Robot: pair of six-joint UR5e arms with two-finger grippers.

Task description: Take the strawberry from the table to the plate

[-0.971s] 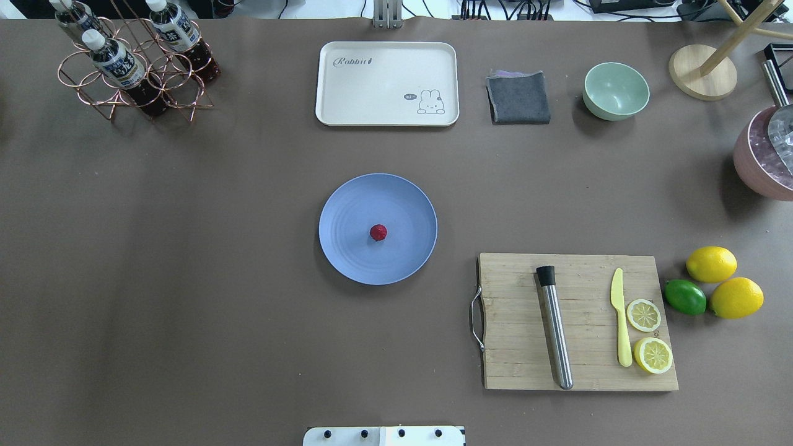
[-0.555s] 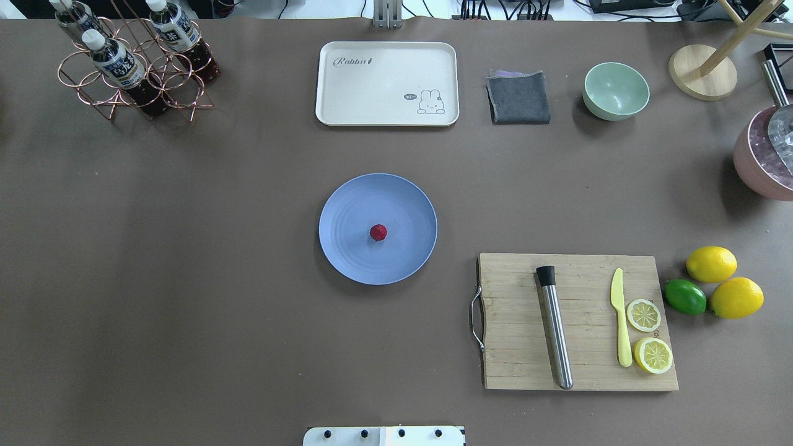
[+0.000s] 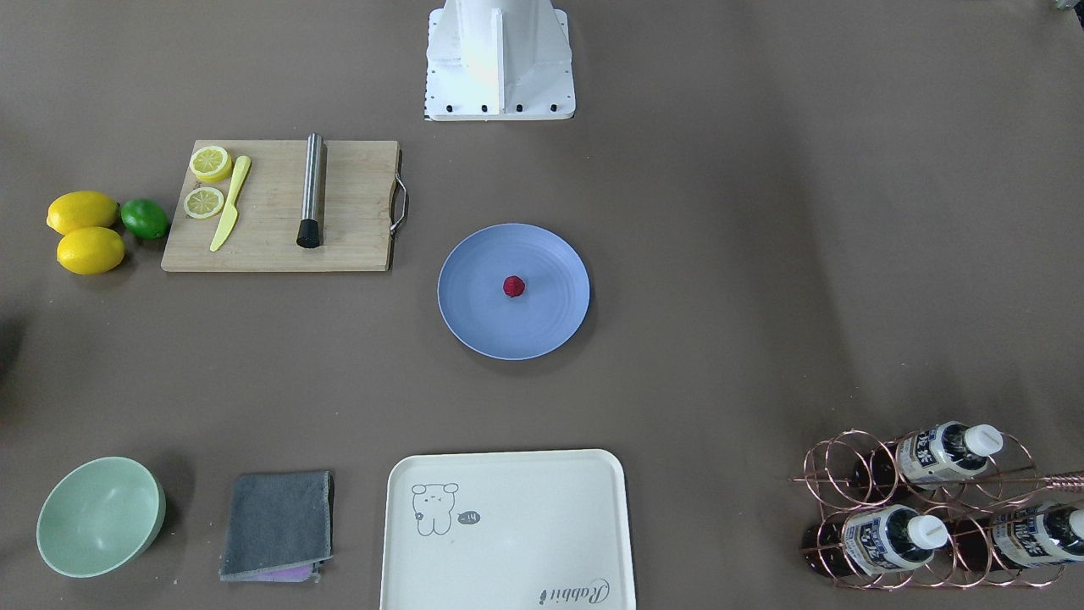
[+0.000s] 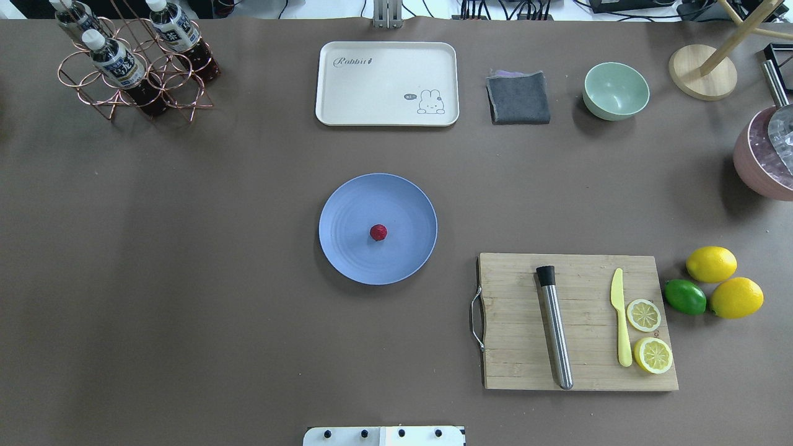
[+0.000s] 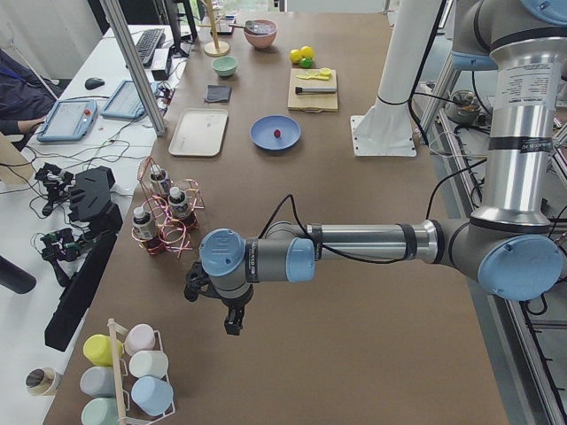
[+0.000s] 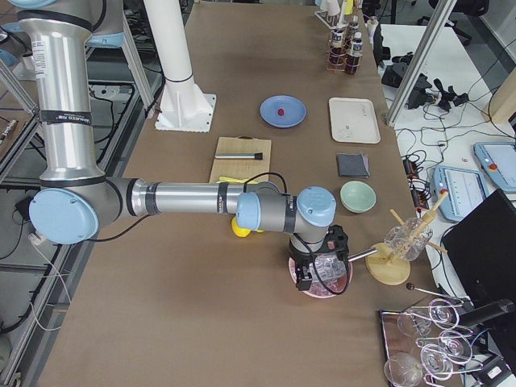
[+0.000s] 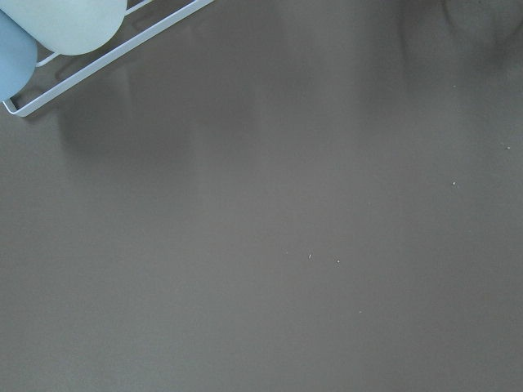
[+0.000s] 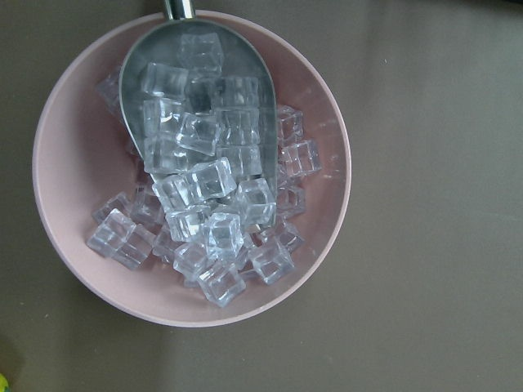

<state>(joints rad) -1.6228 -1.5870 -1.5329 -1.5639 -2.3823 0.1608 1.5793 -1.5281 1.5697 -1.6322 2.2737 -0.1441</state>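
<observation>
The strawberry (image 4: 378, 232) is a small dark-red berry lying at the middle of the round blue plate (image 4: 350, 207) in the centre of the brown table (image 4: 186, 260). It also shows on the plate in the front-facing view, strawberry (image 3: 513, 286) on plate (image 3: 474, 318). Neither gripper is near it. My left gripper (image 5: 232, 323) hangs over bare table at the far left end, beside a cup rack. My right gripper (image 6: 310, 278) hovers over a pink bowl of ice at the far right end. Both show only in the side views, and both are open and empty.
A wooden cutting board (image 4: 514, 365) with a steel muddler (image 4: 554, 328), yellow knife and lemon slices lies right of the plate, with lemons (image 4: 711, 264) and a lime (image 4: 685, 297) beside it. Cream tray (image 4: 387, 83), grey cloth, mint bowl (image 4: 616, 90) and bottle rack (image 4: 133, 65) line the far edge.
</observation>
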